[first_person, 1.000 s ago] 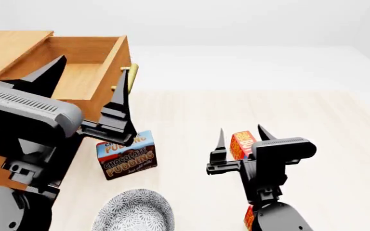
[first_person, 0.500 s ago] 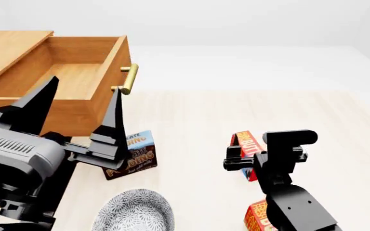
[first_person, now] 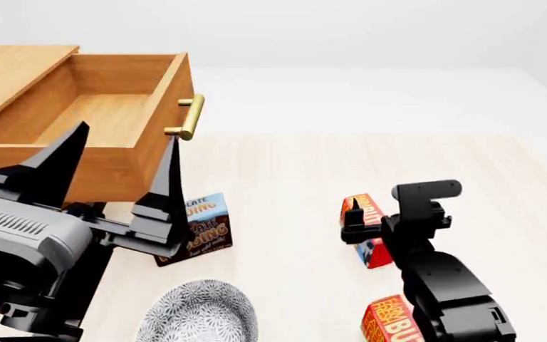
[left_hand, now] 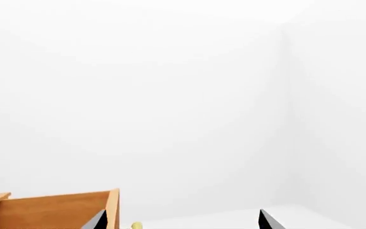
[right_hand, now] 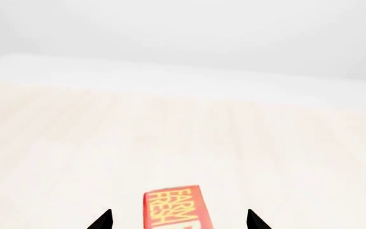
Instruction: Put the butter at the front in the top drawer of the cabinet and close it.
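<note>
The cabinet [first_person: 12, 68] stands at the far left with its top drawer [first_person: 112, 114] pulled out, nothing showing inside it, brass handle [first_person: 188, 117] facing right. Two butter cartons lie on the floor: one [first_person: 376, 253] under my right gripper [first_person: 373, 221], another [first_person: 392, 322] nearer the robot beside the right arm. In the right wrist view the gripper [right_hand: 177, 220] is open, its tips standing either side of the carton [right_hand: 173, 205] without touching it. My left gripper [first_person: 107, 178] is open and holds nothing, hovering in front of the drawer. Its wrist view shows the drawer's corner [left_hand: 49, 210].
A brown-and-blue chocolate pudding box [first_person: 202, 231] stands below the drawer's front, partly behind my left finger [first_person: 164, 189]. A patterned grey plate [first_person: 197, 313] lies near the robot. Pale wood floor stretches to the right and back.
My right gripper has tipped from fingers-up to pointing down over the farther butter carton. The left arm has sunk lower, uncovering more of the drawer.
</note>
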You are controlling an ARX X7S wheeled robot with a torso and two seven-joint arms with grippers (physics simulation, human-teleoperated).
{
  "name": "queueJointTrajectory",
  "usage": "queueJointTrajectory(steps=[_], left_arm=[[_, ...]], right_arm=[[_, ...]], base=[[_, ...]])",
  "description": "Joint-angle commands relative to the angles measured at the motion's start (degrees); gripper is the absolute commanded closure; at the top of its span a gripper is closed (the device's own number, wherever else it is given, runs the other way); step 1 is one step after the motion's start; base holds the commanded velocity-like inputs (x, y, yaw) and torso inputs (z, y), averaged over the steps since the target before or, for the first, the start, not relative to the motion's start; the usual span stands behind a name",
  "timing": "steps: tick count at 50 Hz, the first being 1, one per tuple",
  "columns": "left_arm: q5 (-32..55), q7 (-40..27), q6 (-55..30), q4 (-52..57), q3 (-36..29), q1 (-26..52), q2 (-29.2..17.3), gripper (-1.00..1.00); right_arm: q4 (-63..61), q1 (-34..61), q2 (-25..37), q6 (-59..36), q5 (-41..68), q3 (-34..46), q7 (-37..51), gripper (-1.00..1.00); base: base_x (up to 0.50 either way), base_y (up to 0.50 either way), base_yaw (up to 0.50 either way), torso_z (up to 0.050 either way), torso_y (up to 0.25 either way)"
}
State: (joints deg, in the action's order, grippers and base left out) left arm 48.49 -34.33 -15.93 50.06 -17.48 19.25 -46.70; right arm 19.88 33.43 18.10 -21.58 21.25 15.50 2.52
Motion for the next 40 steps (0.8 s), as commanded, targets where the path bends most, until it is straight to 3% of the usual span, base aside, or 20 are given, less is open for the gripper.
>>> queueJointTrajectory(steps=[1,26,40], left_arm=[[0.1,0.3,0.6,-0.2,-0.1,-0.5,0.0,-1.00],[-0.8,0.8,1.4,-0.9,-0.9,-1.4,0.4,-1.00],[-1.0,0.8,1.7,-1.2,-1.2,-1.6,0.6,-1.00]], right_arm=[[10.1,4.6,-0.8,3.3,-1.0,1.3,-3.9,-1.00],[31.9,13.4,-4.2,10.9,-5.8,4.8,-6.7,-1.00],[34.3,13.7,-5.0,11.1,-5.7,5.7,-8.9,-1.00]], base=[[0.00,0.00,0.00,0.000,0.000],[0.00,0.00,0.00,0.000,0.000],[0.00,0.00,0.00,0.000,0.000]])
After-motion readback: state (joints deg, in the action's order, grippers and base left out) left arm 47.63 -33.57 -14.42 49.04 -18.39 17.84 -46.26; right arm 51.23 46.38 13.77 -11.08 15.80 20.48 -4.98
